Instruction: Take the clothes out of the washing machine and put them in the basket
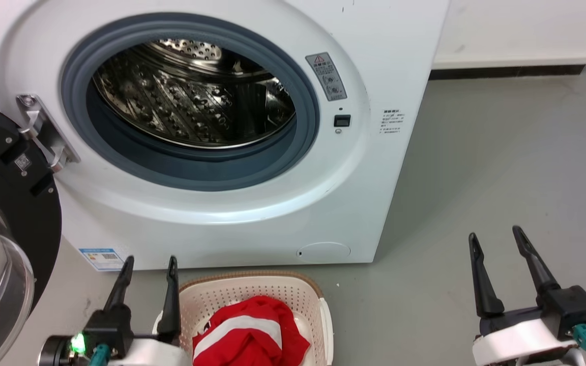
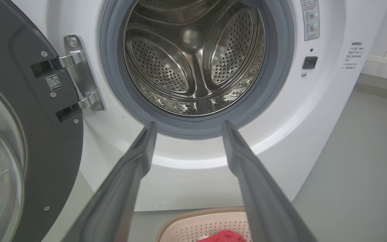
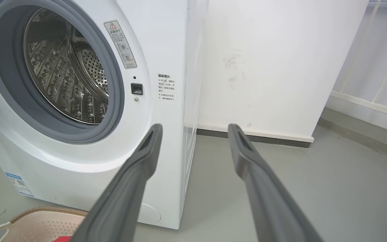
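Washer (image 1: 283, 213) door (image 1: 13, 203) is swung wide to the left, w/ the shiny perforated drum (image 1: 191, 96) on show. Clothes (image 1: 252, 330), a red bundle w/ a broad white stripe, sit heaped in the cream basket (image 1: 272, 292), which stands on the grey floor (image 1: 501, 168) right in front of the washer. Left pincer (image 1: 150, 260) hovers just beside the basket's left rim, fingers spread wide, nothing btwn them, pointing toward the porthole. Right pincer (image 1: 494, 234) is well off to the right over the floor, also spread wide & holding nothing. Warning sticker (image 1: 326, 76) sits just right of the porthole.
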`<state>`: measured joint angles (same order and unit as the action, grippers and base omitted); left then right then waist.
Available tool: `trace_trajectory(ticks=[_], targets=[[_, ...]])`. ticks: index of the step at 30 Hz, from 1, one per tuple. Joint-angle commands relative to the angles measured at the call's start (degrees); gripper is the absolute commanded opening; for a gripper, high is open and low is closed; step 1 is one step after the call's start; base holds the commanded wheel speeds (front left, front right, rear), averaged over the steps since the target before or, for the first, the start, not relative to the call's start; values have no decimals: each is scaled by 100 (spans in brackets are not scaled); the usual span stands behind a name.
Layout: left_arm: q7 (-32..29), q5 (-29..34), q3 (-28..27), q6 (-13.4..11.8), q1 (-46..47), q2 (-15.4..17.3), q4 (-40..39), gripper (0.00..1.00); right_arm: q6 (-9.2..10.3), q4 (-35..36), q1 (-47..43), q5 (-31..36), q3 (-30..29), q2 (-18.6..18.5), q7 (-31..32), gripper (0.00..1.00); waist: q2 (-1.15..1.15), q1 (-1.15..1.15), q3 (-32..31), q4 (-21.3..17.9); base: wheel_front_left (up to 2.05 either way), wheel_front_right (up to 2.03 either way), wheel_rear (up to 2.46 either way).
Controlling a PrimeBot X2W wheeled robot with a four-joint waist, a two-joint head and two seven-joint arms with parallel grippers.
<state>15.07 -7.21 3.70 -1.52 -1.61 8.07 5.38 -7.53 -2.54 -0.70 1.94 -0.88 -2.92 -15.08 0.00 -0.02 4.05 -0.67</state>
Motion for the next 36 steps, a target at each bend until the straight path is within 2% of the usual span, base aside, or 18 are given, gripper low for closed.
trace_trajectory(ticks=[1,11,24,36], targets=[[15,89,-1,14,-117,-33,-4,100,8,-19,-104,-59,4,7,-13,100,0,2,-90,-36,0,0,0],[15,311,-159,83,-344,-221,-131,100,8,-58,-265,-143,43,7,-13,100,0,2,-226,-87,0,0,0],[15,455,-334,246,-219,-270,-186,100,8,-67,-159,-118,58,7,-13,100,0,2,-167,-68,0,0,0],[15,554,-419,291,-217,-322,-196,100,8,-64,-130,-151,69,7,-13,100,0,2,-163,-58,0,0,0]])
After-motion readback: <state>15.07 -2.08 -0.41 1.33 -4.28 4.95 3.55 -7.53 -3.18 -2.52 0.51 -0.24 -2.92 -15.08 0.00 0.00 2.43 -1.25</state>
